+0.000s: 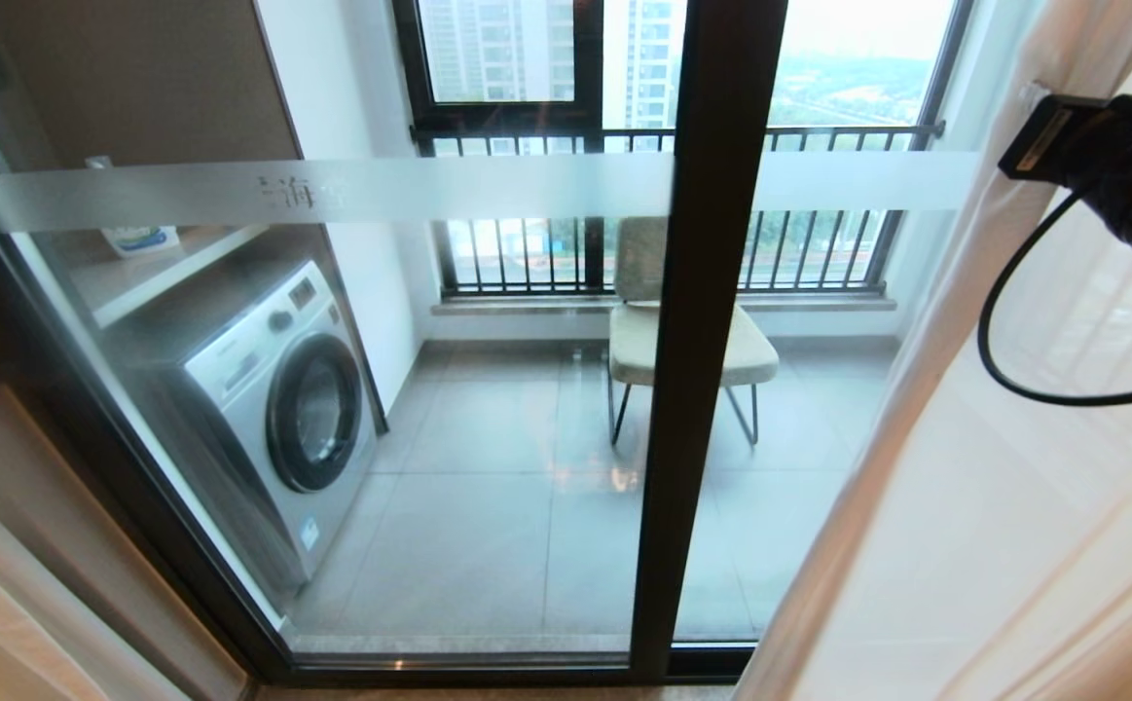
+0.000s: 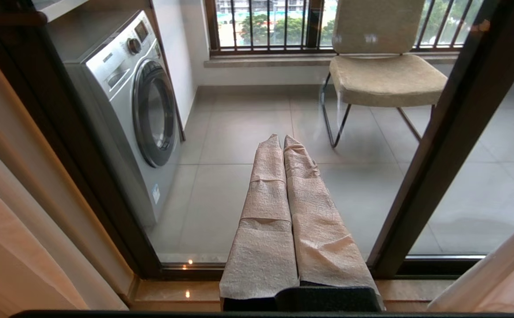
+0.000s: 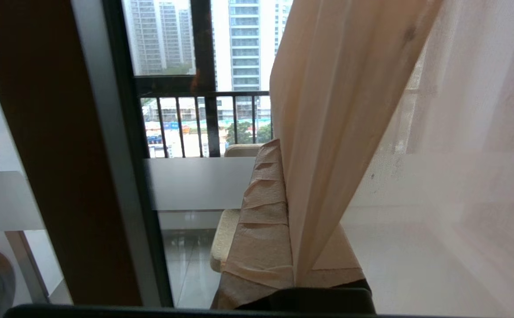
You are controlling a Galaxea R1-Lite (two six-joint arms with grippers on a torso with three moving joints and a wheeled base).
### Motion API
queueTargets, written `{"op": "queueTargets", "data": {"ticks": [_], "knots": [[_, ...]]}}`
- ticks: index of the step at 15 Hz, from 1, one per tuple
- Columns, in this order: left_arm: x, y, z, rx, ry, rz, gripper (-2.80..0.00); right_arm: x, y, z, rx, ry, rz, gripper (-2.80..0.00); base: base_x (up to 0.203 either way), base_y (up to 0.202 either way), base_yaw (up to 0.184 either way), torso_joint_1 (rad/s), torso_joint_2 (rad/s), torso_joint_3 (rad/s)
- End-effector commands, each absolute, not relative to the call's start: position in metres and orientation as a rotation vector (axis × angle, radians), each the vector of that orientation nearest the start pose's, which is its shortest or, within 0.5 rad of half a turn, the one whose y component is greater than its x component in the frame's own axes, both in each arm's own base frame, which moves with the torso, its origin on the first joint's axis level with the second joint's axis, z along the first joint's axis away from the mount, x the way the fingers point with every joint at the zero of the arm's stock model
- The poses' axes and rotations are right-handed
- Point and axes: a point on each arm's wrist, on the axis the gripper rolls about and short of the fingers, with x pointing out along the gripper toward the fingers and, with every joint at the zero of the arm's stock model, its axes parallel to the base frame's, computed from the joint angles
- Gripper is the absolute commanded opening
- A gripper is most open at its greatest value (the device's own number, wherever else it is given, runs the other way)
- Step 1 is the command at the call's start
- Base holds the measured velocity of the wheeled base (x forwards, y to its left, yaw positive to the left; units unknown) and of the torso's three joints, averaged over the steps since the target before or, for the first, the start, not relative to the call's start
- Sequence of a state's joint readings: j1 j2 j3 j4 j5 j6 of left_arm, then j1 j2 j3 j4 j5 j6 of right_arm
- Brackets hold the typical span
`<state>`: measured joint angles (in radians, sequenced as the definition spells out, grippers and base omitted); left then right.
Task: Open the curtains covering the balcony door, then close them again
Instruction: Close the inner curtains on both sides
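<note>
Right gripper clamped on the sheer curtains, drawn right of the balcony door; left gripper fingers pressed together, empty, facing its glass.

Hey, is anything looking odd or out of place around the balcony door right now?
Nothing looks broken or spilled. One oddity: the thin white sheer curtain is pinched in the right pincer, shut on a fold and bunching it to the right of the dark-framed glass balcony door. The beige padded chair and silver washing machine stand upright.
</note>
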<state>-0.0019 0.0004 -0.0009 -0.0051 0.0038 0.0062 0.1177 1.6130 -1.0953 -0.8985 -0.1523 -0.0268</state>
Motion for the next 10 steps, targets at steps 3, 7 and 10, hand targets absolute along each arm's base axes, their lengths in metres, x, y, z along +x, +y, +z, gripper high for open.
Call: {"op": "queueTargets", "data": {"ticks": [3,7,10], "knots": [[-0.0228,0.0001,0.0762,0.006,-0.006,0.003,-2.80,0.2952,0.0316,0.3158,0.024,-0.376,-0.040,-2.80,0.000,0.190,0.001,0.002,0.01,0.003],[-0.0229,0.0001,0.0765,0.006,-0.008,0.005,-2.80,0.2937,0.0320,0.3164,0.023,-0.379,-0.038,-2.80,0.000,0.192,0.001,0.002,0.00,0.001],[-0.0229,0.0001,0.0764,0.006,-0.007,0.003,-2.80,0.2931,0.0330,0.3169,0.026,-0.381,-0.040,-2.80,0.000,0.188,0.000,0.002,0.00,0.002]]}}
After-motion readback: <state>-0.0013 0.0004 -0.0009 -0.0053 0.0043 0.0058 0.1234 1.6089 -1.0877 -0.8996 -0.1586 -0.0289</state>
